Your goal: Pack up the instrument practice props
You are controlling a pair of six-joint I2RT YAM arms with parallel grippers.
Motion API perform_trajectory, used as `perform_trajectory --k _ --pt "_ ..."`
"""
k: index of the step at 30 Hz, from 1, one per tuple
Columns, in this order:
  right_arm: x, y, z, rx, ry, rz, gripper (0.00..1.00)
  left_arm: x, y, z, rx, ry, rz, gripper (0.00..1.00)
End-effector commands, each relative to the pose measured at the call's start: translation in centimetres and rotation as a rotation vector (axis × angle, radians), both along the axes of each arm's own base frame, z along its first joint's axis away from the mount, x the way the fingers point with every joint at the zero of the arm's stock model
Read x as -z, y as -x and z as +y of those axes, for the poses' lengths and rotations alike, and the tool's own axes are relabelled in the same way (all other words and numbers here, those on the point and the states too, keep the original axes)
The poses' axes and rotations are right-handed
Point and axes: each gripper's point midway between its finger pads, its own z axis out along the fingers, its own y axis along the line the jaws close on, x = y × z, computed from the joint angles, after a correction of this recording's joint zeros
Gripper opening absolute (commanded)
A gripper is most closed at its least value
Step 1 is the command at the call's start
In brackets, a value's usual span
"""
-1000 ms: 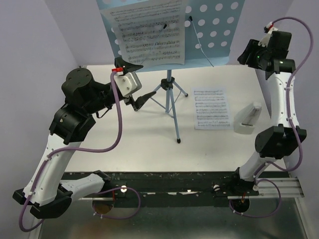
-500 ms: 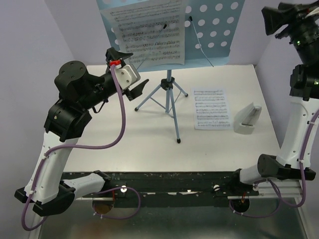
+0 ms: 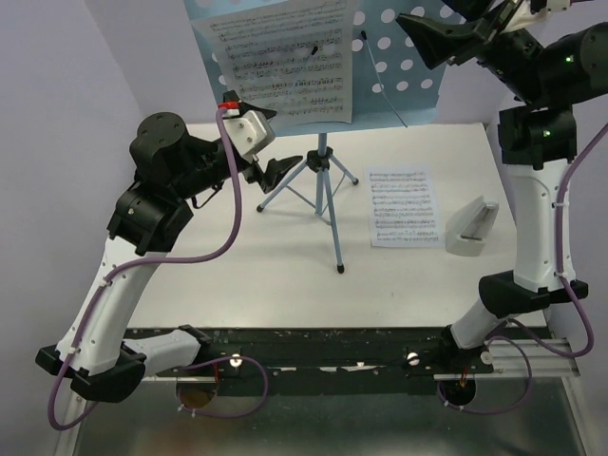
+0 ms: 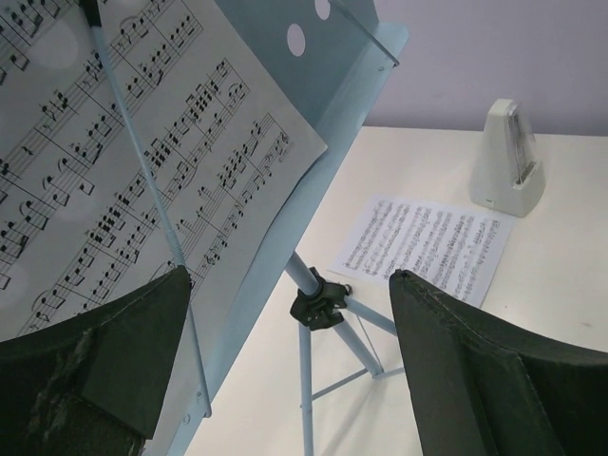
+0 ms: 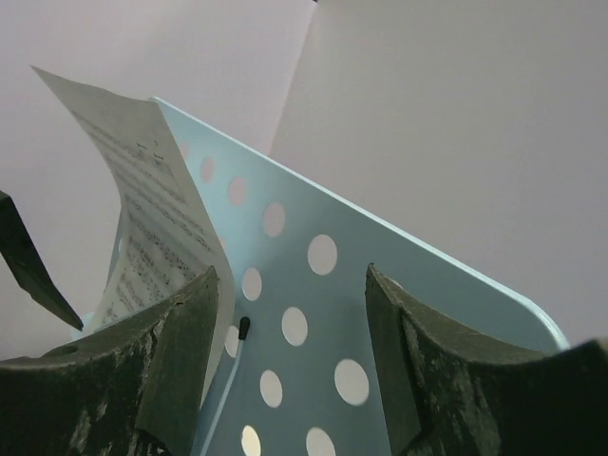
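- Nearest the arm bases, the pale surface (image 3: 237,275) carries one tripod foot of the light-blue music stand (image 3: 324,160). To the right of it a loose sheet-music page (image 3: 402,206) lies flat, with a white metronome (image 3: 472,228) just beside it.
- That flat page is thin and limp, with no raised edge. I judge it is best slid to an edge or pinched at a corner.
- The left arm is folded, elbow high, with its forearm reaching toward the stand. The left end effector (image 3: 283,141) is spread wide and grasps nothing. It sits about level with the tray's lower lip, higher than the pole clamp (image 4: 318,306).
- The stand looks like light, stiff sheet metal and top-heavy on thin legs, so a sideways push could tip it. The pole or the tray rim is the firm place to grip.
- A second page (image 3: 280,62) leans on the perforated tray (image 3: 418,47), pinned by a thin wire holder (image 4: 142,171). It should slip free only once that springy wire is lifted.
- Farthest off, the right arm stands tall with its wrist bent toward the tray's upper right. The right end effector (image 5: 290,275) gapes, released, short of the tray.
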Motion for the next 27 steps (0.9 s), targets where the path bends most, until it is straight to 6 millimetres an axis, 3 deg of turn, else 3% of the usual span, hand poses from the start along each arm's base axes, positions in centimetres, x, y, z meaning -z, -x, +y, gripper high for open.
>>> perform_trajectory --k 1,13,19,27 --pt "-0.7 0.7 2.4 -0.096 0.026 -0.103 0.71 -1.2 -0.4 0.0 -0.013 0.055 -0.035 0.95" --pt "-0.5 1.6 7.5 -0.121 0.057 -0.256 0.73 -2.4 -1.5 0.2 -0.057 0.08 -0.053 0.99" --pt "-0.5 2.5 9.1 -0.157 0.053 -0.274 0.73 -1.8 -1.2 0.4 -0.057 0.068 -0.052 0.99" --pt "-0.2 3.4 10.1 -0.169 0.08 -0.319 0.54 -2.8 -1.6 0.8 -0.088 0.071 -0.093 0.99"
